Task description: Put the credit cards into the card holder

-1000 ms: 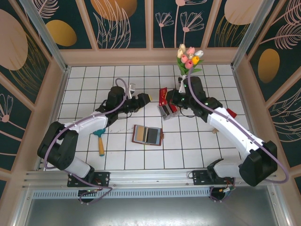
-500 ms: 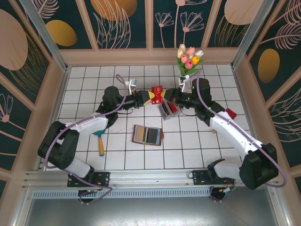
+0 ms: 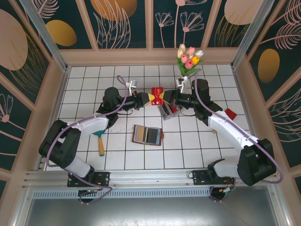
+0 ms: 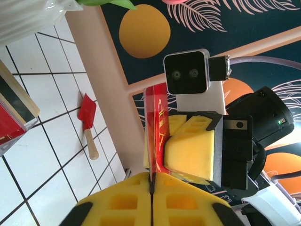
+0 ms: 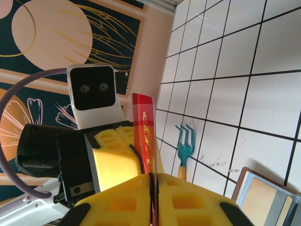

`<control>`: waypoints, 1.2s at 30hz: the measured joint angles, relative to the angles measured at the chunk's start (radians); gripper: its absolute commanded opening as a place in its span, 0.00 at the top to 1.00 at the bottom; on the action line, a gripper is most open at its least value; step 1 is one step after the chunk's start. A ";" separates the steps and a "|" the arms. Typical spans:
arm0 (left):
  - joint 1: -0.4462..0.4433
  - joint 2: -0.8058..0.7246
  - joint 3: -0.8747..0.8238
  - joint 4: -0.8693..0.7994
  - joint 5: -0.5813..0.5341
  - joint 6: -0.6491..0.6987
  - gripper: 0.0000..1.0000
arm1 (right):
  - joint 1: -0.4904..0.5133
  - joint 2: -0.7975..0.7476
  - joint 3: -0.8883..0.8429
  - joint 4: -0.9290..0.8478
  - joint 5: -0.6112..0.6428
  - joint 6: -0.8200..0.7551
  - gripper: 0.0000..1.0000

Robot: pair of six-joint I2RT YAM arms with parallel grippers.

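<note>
1. Left pincer (image 3: 148, 98) is clamped on one edge of a red card (image 3: 157, 95), apparently to take it over.
2. Right pincer (image 3: 166, 98) pinches the opposite edge, keeping the card in mid-air between them.
3. Open wallet (image 3: 148, 134) lies on the table below both pincers, nearer the arm bases.

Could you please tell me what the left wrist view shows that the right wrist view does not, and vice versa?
Left wrist view, not right wrist: a red toy shovel with a wooden handle on the white tiled table, and a corner of a clear plastic box. Right wrist view, not left: a teal toy fork and a corner of the brown leather card holder. Both: the thin red plastic credit card, edge-on, pinched by the left gripper and the right gripper.
</note>
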 measured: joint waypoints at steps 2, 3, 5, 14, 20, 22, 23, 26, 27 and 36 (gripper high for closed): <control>-0.002 0.000 0.000 -0.054 -0.001 0.032 0.55 | 0.003 -0.001 0.000 -0.012 0.012 -0.016 0.95; -0.002 -0.003 0.000 -0.098 -0.011 0.060 0.51 | 0.006 -0.002 0.002 -0.036 0.037 -0.026 0.95; -0.006 -0.024 0.001 -0.255 -0.066 0.137 0.43 | 0.019 -0.005 0.008 -0.109 0.122 -0.055 0.96; -0.005 -0.182 -0.080 -0.808 -0.448 0.463 0.32 | 0.312 -0.029 -0.040 -0.305 0.538 -0.051 0.95; -0.005 -0.173 -0.214 -0.897 -0.488 0.500 0.30 | 0.490 0.083 -0.052 -0.351 0.707 0.034 0.95; -0.005 -0.163 -0.220 -0.904 -0.494 0.508 0.31 | 0.526 0.130 -0.048 -0.382 0.746 0.059 0.96; -0.005 -0.156 -0.220 -0.903 -0.491 0.512 0.32 | 0.538 0.153 -0.044 -0.402 0.766 0.073 0.96; -0.005 -0.135 -0.220 -0.887 -0.463 0.520 0.35 | 0.561 0.193 -0.035 -0.462 0.820 0.106 0.96; -0.005 -0.128 -0.220 -0.882 -0.454 0.522 0.36 | 0.563 0.194 -0.035 -0.478 0.834 0.114 0.95; -0.005 -0.089 -0.222 -0.854 -0.400 0.544 0.62 | 0.558 0.143 -0.059 -0.513 0.893 0.158 0.95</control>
